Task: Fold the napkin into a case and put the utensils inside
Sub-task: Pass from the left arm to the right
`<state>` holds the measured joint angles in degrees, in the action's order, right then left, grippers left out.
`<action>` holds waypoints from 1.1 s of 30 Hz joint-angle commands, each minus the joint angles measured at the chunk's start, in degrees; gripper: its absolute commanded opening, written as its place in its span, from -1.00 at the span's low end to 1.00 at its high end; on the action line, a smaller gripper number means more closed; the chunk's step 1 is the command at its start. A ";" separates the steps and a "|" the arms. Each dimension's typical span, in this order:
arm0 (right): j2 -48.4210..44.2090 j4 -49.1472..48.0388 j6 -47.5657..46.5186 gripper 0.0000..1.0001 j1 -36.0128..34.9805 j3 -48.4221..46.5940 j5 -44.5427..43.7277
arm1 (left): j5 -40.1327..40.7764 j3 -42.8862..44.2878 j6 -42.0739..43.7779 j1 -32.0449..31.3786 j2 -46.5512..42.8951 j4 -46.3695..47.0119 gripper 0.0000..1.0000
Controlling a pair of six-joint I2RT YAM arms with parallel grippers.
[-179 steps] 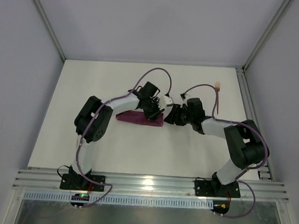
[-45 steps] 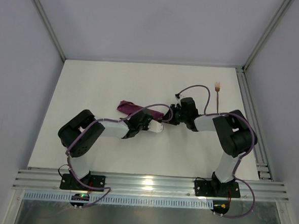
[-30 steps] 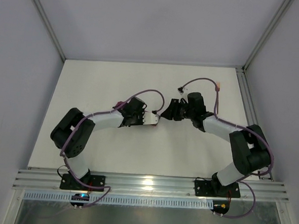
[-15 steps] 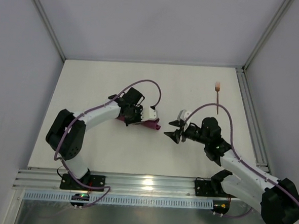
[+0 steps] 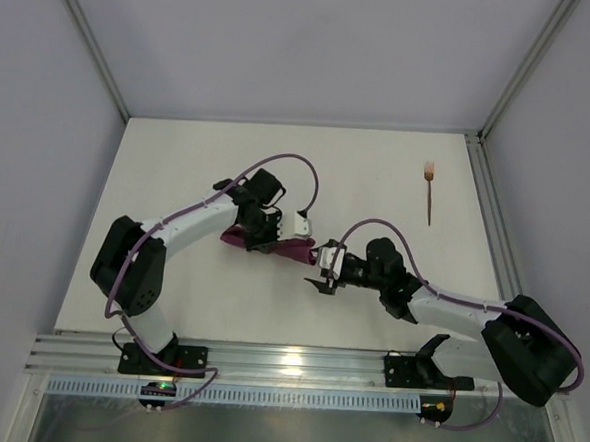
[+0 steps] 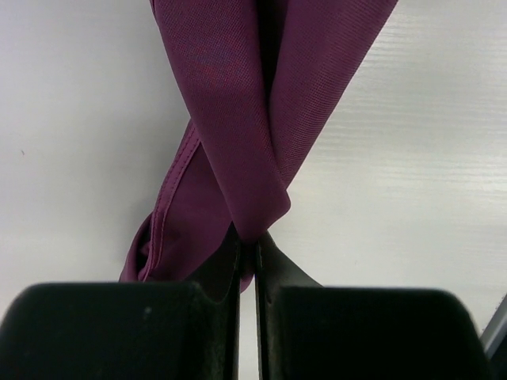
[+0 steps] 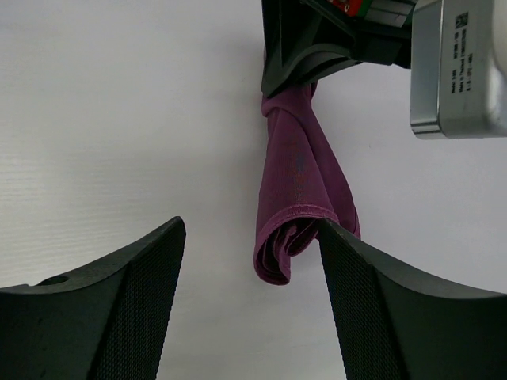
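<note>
Napkin cloth is pinched in your left gripper. The jaws are squeezed together on the spot where two bands of the purple cloth cross over each other. From that spot the cloth runs away from the gripper in a long twist. A small loop of it bulges out beside one jaw. It looks like a rope (not a flat, neat pouch). From above you see the twisted cloth near the middle of the white table, with the left gripper holding it up.

Your right gripper holds nothing. Its jaws stand wide apart, one on each side of its own camera view. It sits some way above the table, and points at the right end of the cloth. That end is a rolled-up curl, and it lies just in front of the gap between the jaws. You cannot tell from these views if the curl touches a jaw, but no jaw grips it. Past the curl, the cloth leads straight to your left gripper, so the two grippers face each other along the twist.

One thin copper utensil lies flat on the far right part of the table, near the metal rail at the edge. It is well apart from the cloth and from both grippers. It is too small here to tell its shape well.
</note>
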<state>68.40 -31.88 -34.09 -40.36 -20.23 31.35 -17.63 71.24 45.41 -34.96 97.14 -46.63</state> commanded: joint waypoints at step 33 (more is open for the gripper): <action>18.43 -19.89 3.41 0.42 -1.56 -4.38 -2.26 | -2.94 0.56 0.73 -0.11 1.21 -3.99 -1.00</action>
<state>86.08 -46.72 -31.70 -41.28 -22.41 28.67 -18.37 71.24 45.45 -34.96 97.89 -49.23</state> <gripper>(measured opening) 0.714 0.031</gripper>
